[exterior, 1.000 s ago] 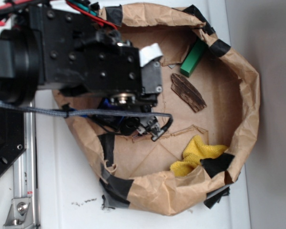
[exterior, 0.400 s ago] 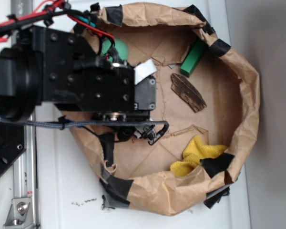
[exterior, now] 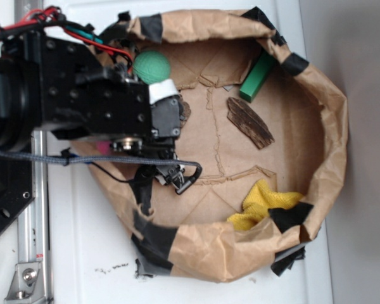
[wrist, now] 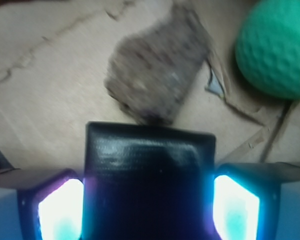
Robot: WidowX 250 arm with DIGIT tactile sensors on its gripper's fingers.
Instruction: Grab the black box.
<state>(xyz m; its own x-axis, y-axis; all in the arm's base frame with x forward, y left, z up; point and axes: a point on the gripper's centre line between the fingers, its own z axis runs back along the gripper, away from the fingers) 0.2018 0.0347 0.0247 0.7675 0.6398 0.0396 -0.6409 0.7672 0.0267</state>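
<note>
In the wrist view the glossy black box (wrist: 150,165) fills the whole gap between my two glowing fingers (wrist: 60,207). My gripper (wrist: 149,200) is shut on it, with a pad pressed against each side. The box's far edge overlaps a brown bark piece (wrist: 155,80) on the brown paper floor. A green dimpled ball (wrist: 277,47) lies at the upper right, apart from the box. In the exterior view the black arm body (exterior: 95,104) hangs over the left side of the paper nest and hides both the box and the fingers.
The crumpled brown paper wall (exterior: 329,126) rings the work area, patched with matte black tape (exterior: 290,215). Inside lie the green ball (exterior: 152,66), a green rectangular block (exterior: 258,76), a dark bark piece (exterior: 249,122) and a yellow cloth (exterior: 263,202). A metal rail (exterior: 31,253) runs along the left.
The arm has moved left and slightly toward the picture's top, uncovering the green ball and more of the paper floor. The loose cable loop moved left with it.
</note>
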